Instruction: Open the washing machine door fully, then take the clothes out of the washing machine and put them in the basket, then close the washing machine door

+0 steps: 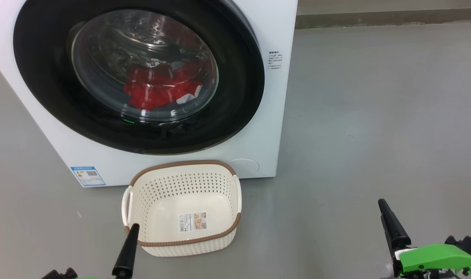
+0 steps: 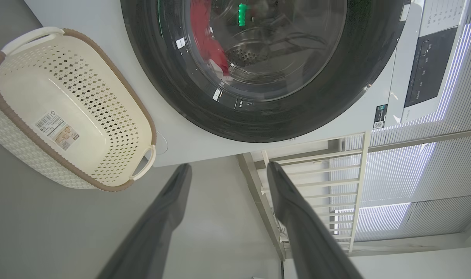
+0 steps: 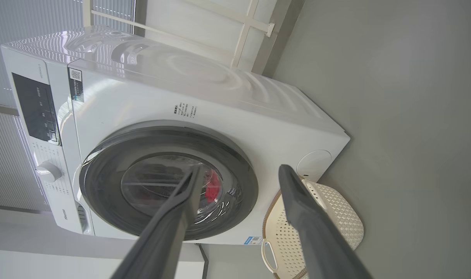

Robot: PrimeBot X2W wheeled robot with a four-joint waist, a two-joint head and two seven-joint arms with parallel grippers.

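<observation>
Cream basket sits below the shut washing machine door to catch the clothes, so I hold my left gripper and right gripper clear, jaws apart.

Right pincer spread wide, empty; washing machine door shut, red clothes inside; basket just beside.

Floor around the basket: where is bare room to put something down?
Bare floor lies right of the washing machine and the basket. Another patch lies left of the basket, near the blue label. Crowded: the basket stands close before the machine's front.
</observation>
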